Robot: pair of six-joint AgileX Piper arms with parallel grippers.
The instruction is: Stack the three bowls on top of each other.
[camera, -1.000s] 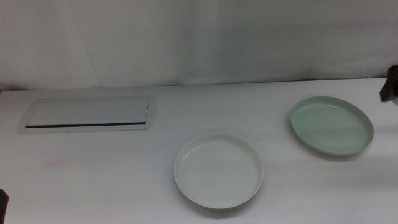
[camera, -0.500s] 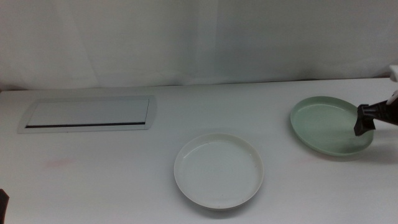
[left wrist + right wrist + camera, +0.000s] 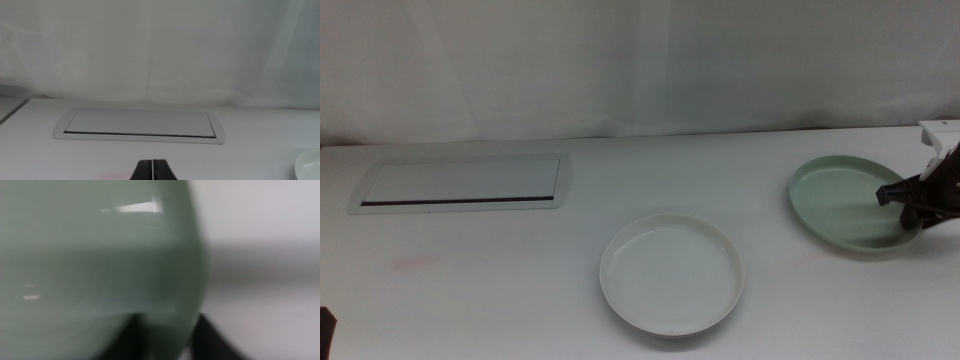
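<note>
The pale mint green bowl [image 3: 853, 202] sits at the table's right side. My right gripper [image 3: 906, 206] is at its right rim. In the right wrist view the green bowl [image 3: 90, 265] fills the left and middle of the picture, blurred, and my right gripper [image 3: 167, 332] is closing with one jaw on each side of the rim. The cream-white bowl [image 3: 671, 273] sits in the middle near the front, and its edge shows in the left wrist view [image 3: 311, 167]. The grey bowl is out of view. My left gripper [image 3: 152, 170] is shut and empty, waiting at the front left corner [image 3: 325, 325].
A flat rectangular white panel [image 3: 460, 183] with a dark slot lies at the back left, and it also shows in the left wrist view [image 3: 140, 125]. A white curtain hangs behind the table's far edge.
My right gripper has come in from the right edge and dropped down to the green bowl's right rim. The bowls and the left arm have not moved.
</note>
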